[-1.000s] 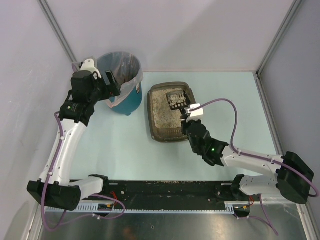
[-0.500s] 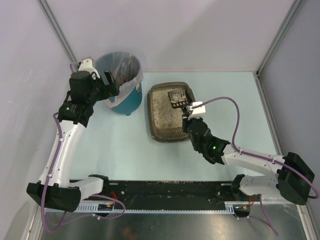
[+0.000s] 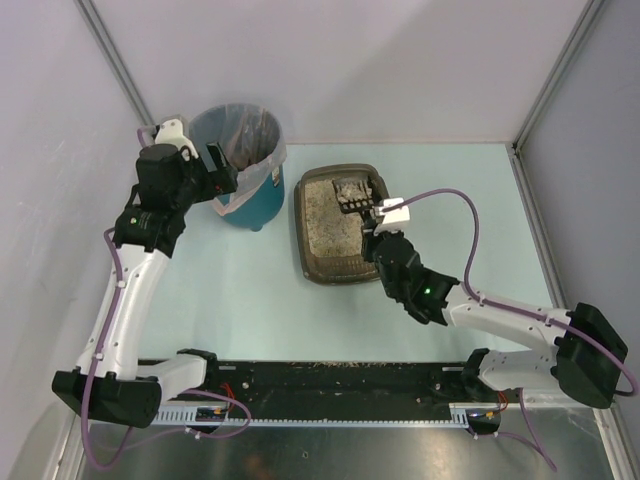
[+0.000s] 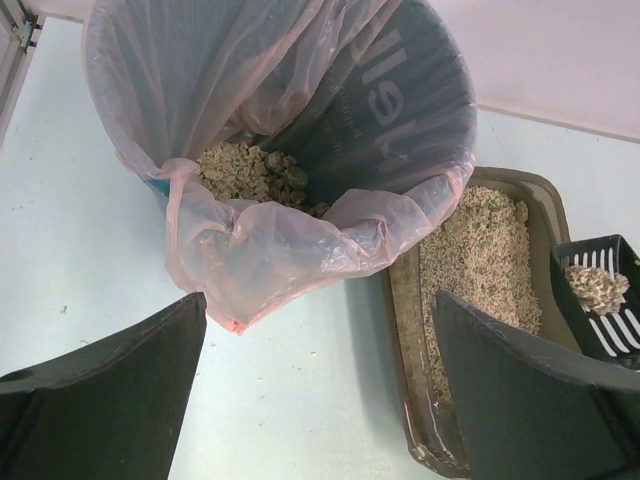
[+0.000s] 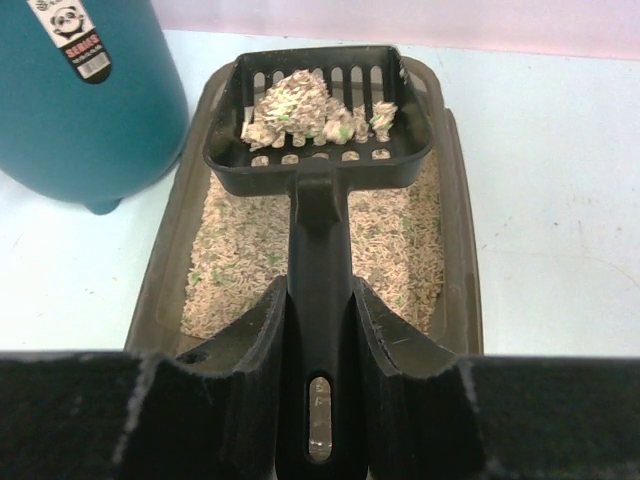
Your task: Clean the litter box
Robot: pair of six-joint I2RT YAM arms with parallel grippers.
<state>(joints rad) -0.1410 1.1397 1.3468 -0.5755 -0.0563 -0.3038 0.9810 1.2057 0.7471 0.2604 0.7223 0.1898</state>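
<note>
The grey-brown litter box (image 3: 306,232) lies mid-table with beige granules inside; it also shows in the right wrist view (image 5: 165,280) and the left wrist view (image 4: 410,360). My right gripper (image 5: 320,315) is shut on the handle of a black slotted scoop (image 5: 320,150), held above the box's far end with a clump of litter in it; the scoop also shows in the top view (image 3: 352,194). My left gripper (image 4: 315,400) is open and empty, hovering beside the teal bin (image 3: 245,165), at its front left edge.
The teal bin has a clear pinkish liner (image 4: 250,240) with clumped litter inside. It stands just left of the litter box, close to the back wall. The right arm's cable (image 3: 470,230) arcs right of the box.
My right gripper has barely moved the scoop. My left gripper has barely moved.
</note>
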